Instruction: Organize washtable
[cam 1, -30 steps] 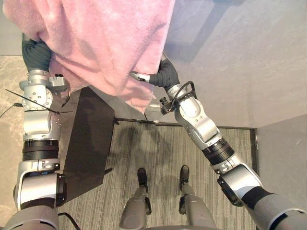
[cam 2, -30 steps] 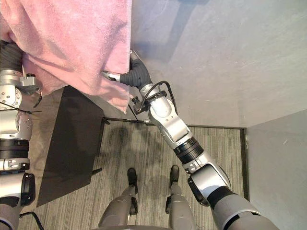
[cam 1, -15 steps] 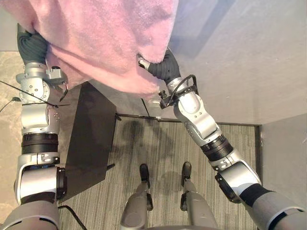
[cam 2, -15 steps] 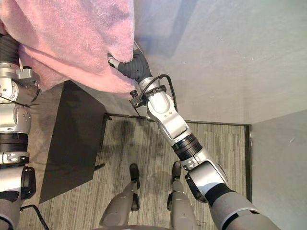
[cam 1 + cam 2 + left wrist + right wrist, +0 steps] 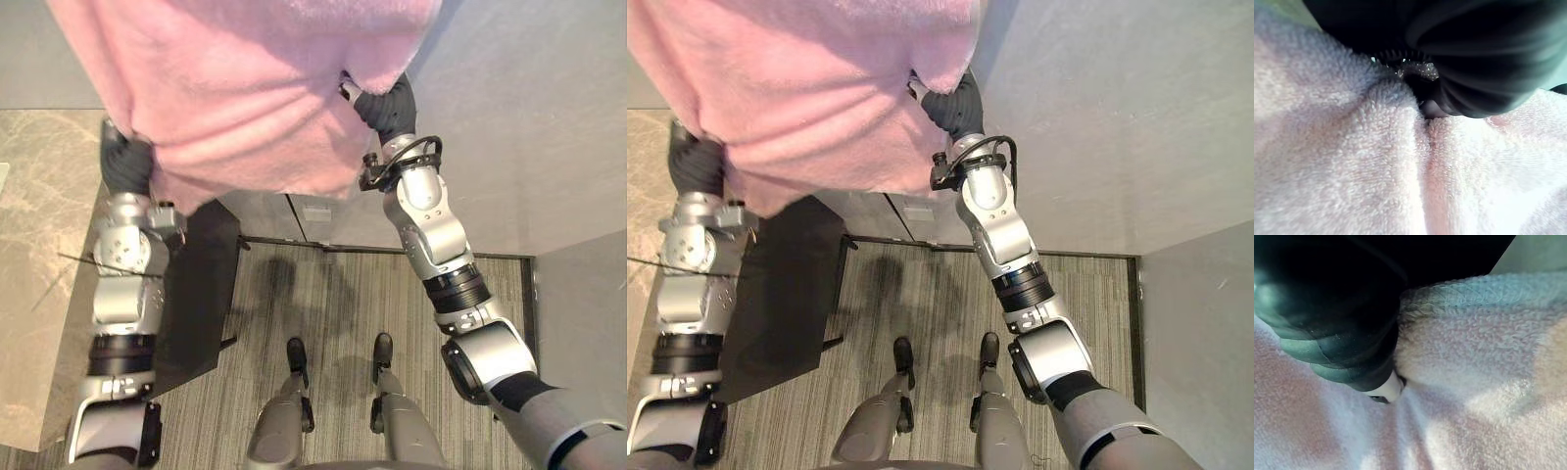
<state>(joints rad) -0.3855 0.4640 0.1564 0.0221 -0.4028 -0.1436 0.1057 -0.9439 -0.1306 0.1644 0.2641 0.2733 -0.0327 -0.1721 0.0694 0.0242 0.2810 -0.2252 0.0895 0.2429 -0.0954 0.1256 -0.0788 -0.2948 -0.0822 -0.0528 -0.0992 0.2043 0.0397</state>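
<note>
A large fluffy pink terry towel (image 5: 245,88) is hanging raised close before the head camera, spreading across the upper part of the scene between the two lifted arms. The left hand (image 5: 127,166) is reaching up under the towel's lower left edge, and the right hand (image 5: 387,103) is meeting its right edge. Both wrist views are showing the dark ribbed covers pressing into bunched pink pile, so how far either hand is closed cannot be told. Below the towel, a flat black panel (image 5: 201,284) is sitting tilted beside the left arm, between a beige marble-patterned surface (image 5: 39,245) and grey striped carpet (image 5: 323,313). A small pale label (image 5: 315,212) is showing on the grey cabinet front (image 5: 260,211), its print too small to read.
</note>
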